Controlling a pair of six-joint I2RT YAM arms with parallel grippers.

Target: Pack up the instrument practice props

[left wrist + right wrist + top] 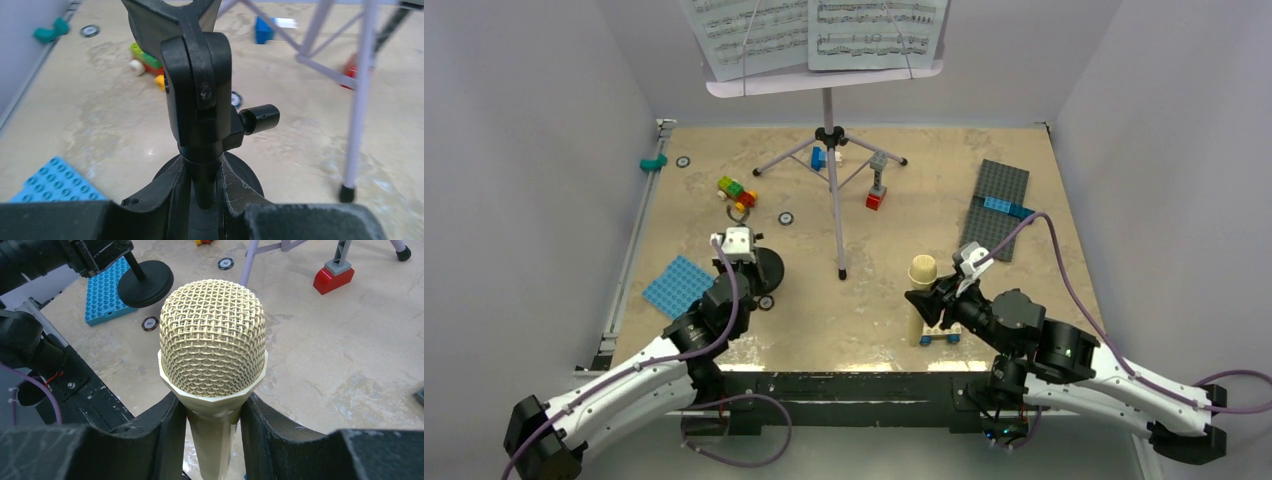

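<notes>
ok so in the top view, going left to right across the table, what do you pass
blue baseplate → black mic stand → music stand's front leg → cream microphone → grey baseplate

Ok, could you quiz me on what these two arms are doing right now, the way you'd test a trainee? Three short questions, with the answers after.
1. True or false: the right gripper is closed on the cream-yellow mesh-headed toy microphone.
2. What does the left gripper hold? A) a coloured toy brick. B) the black round-base mic stand. C) a blue studded baseplate.
3. Where are the white sheet-music pages?

Key: 1 true. 2 B, gripped by its thin pole. 3 On the lilac perforated music stand, upright on its tripod at the far side of the table.
</notes>
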